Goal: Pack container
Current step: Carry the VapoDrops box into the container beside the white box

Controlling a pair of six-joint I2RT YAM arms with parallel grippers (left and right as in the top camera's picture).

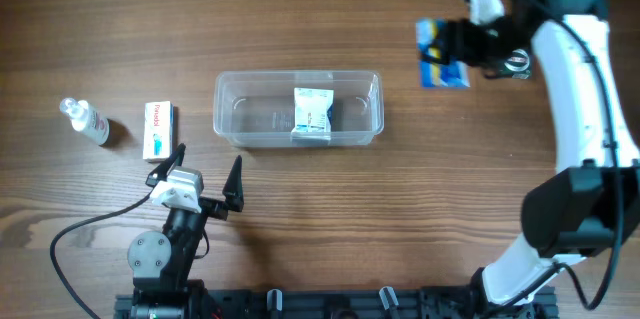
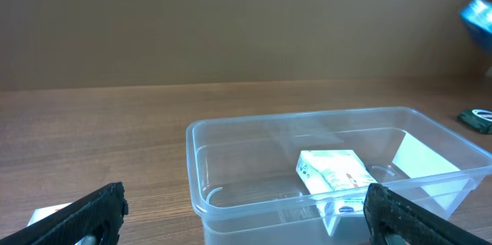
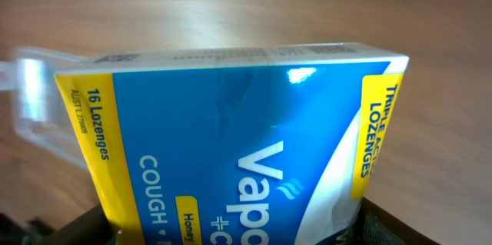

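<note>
The clear plastic container point(image 1: 225, 109) lies in the middle of the table with a white and green box point(image 1: 312, 114) inside it. It also shows in the left wrist view point(image 2: 231, 199), holding the same box point(image 2: 334, 174). My right gripper point(image 1: 452, 47) is shut on a blue and yellow lozenge box point(image 1: 440, 67), held to the right of the container; the box fills the right wrist view point(image 3: 231, 145). My left gripper point(image 1: 208, 181) is open and empty in front of the container's left end.
A small clear bottle point(image 1: 85, 121) and a small white box point(image 1: 158, 129) lie at the left of the table. The left arm's cable point(image 1: 90, 224) loops out to the left of the arm.
</note>
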